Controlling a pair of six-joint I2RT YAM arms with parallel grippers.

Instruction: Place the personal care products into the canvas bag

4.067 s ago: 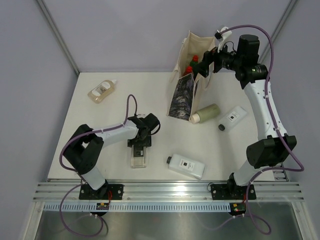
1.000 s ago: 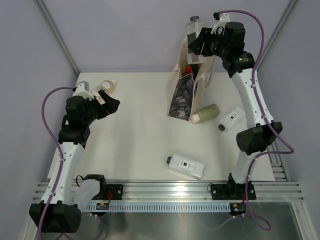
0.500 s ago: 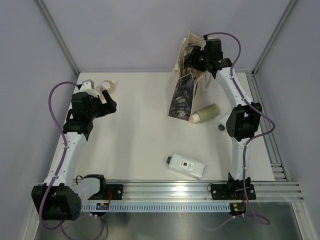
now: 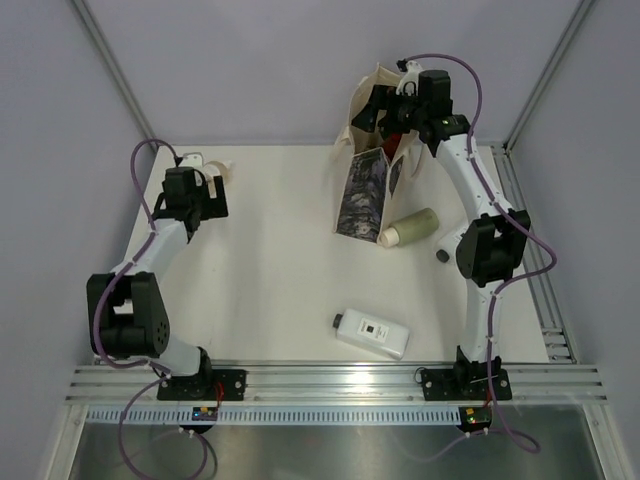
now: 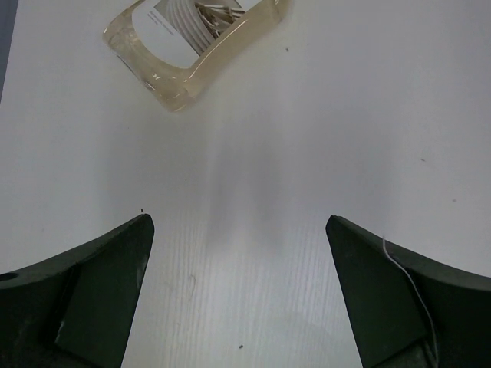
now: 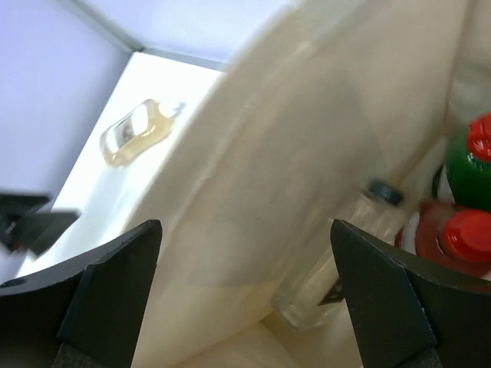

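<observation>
The cream canvas bag (image 4: 372, 178) stands at the back with its mouth open. My right gripper (image 4: 375, 108) hangs open in that mouth (image 6: 245, 226). Below its fingers a clear bottle (image 6: 337, 264) lies loose inside the bag, beside a red-capped red bottle (image 6: 464, 234) and a green bottle (image 6: 477, 172). My left gripper (image 4: 208, 190) is open (image 5: 238, 222) just short of the peach bottle (image 5: 192, 38), which lies on the table at the far left (image 4: 224, 169). A pale green cylinder (image 4: 410, 227) lies by the bag's foot. A flat white bottle (image 4: 372, 333) lies near the front.
A dark cap (image 4: 443, 256) shows beside the right arm's elbow, whatever it belongs to hidden by the arm. The table's white top (image 4: 270, 280) runs to walls at the back and left, and a rail (image 4: 340, 380) borders the near edge.
My right gripper went down into the bag's mouth with the clear bottle and opened, leaving the bottle in the bag. The left arm swung closer to the peach bottle.
</observation>
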